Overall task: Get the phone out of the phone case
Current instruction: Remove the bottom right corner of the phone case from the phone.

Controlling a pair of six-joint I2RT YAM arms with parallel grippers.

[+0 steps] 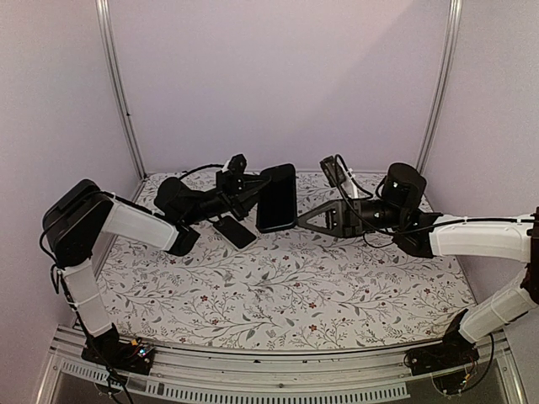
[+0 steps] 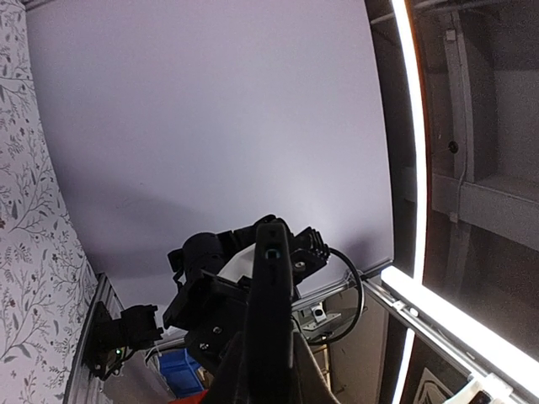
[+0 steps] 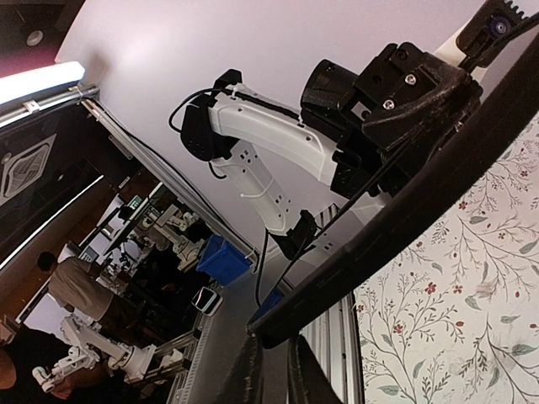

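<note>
**Two-point hold on the upright phone (image 1: 276, 198)**

The left gripper (image 1: 251, 192) was clamped on the phone's left edge, holding it above the table (image 1: 295, 286) with its long axis upright. The right gripper (image 1: 300, 221) pinched its near right corner. A dark slab (image 1: 234, 231) lay beneath, unidentified.

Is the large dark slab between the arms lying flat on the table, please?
No, the dark slab stands upright off the table, gripped by the left tool, the right tool at its lower corner.
</note>
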